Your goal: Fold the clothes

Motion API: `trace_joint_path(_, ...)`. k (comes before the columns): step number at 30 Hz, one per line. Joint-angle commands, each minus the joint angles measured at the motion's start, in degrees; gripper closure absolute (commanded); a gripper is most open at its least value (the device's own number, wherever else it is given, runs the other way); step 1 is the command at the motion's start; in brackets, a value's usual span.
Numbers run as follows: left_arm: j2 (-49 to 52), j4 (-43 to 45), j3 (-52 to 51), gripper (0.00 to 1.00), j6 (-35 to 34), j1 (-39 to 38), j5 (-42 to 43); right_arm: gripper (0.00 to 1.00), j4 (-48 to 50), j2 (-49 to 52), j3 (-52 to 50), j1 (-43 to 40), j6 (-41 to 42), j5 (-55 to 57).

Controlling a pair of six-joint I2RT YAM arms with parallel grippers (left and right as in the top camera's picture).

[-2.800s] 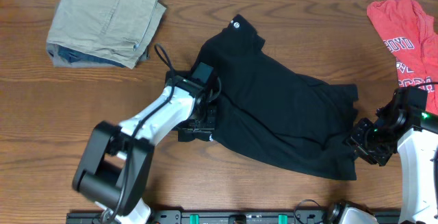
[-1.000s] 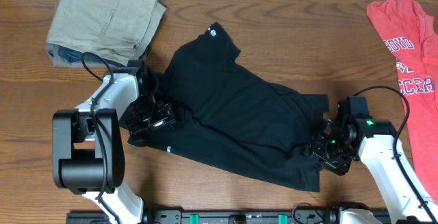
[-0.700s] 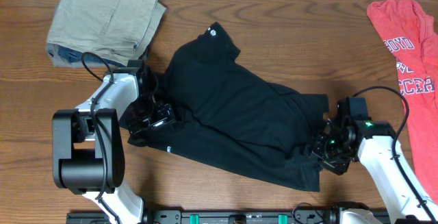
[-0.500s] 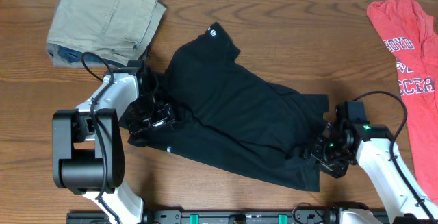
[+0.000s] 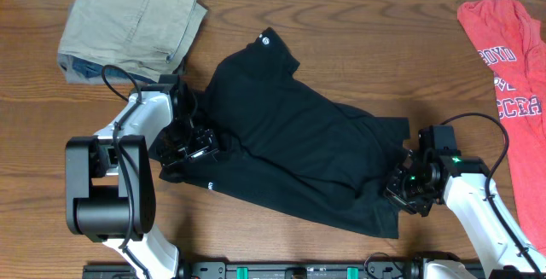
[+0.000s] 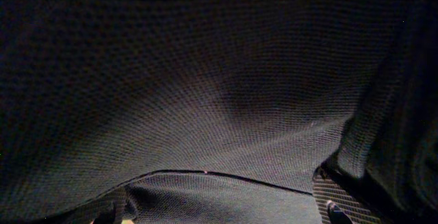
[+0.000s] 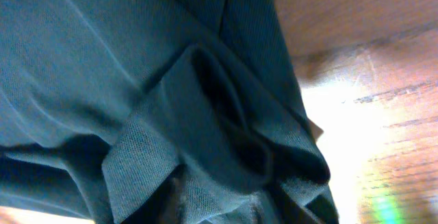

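The black shirt [image 5: 299,151] lies crumpled and slanted across the middle of the table, with a small white mark [image 5: 266,40] at its far end. My left gripper [image 5: 189,149] rests on the shirt's left edge. In the left wrist view black fabric [image 6: 205,80] fills the frame and the left gripper [image 6: 222,214] stands open, its fingers [image 6: 335,210] wide apart. My right gripper [image 5: 399,192] is at the shirt's near right corner. There the right gripper [image 7: 226,200] is shut on a bunched fold of the shirt [image 7: 137,66].
Folded khaki trousers [image 5: 132,23] lie on a blue garment at the far left corner. A red printed t-shirt [image 5: 512,49] lies along the right edge. Bare wooden table [image 5: 384,49] shows behind the shirt and beside the right gripper [image 7: 383,114].
The shirt and both arms have shifted left from the earliest frame. Over the last second my right gripper stayed at the shirt's corner. The left arm stayed still.
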Motion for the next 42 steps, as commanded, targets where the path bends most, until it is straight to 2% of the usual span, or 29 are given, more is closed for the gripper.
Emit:
trace_joint_path(1, 1.03, 0.66, -0.72, 0.13, 1.44, 0.35, -2.27, 0.83, 0.68, 0.20, -0.37, 0.70, 0.96, -0.24)
trace_joint_path(4, 1.03, 0.68, -0.72, 0.12, 1.44, 0.35, -2.27, 0.97, 1.51, 0.17, -0.37, 0.63, 1.16, 0.02)
trace_joint_path(5, 1.03, 0.68, -0.72, 0.12, 1.44, 0.35, -2.27, 0.99, 1.75, 0.17, -0.35, 0.63, 1.14, 0.11)
trace_joint_path(12, 1.03, 0.90, -0.72, 0.13, 1.46, 0.35, -2.29, 0.98, 3.48, 0.17, -0.11, -0.70, 1.31, 1.14)
trace_joint_path(26, 1.03, 1.55, -0.72, 0.13, 1.44, 0.35, -3.96, 0.98, -0.70, 0.17, 4.42, -8.35, 0.17, 7.80)
trace_joint_path(34, 1.03, 2.64, -0.72, 0.12, 1.44, 0.35, -4.02, 0.98, -1.07, 0.17, 4.96, -9.29, 0.04, 12.61)
trace_joint_path(42, 0.24, 2.80, -0.33, 0.20, 1.42, 0.35, -3.93, 0.95, -3.39, 0.17, 7.89, -10.67, 0.02, 14.16)
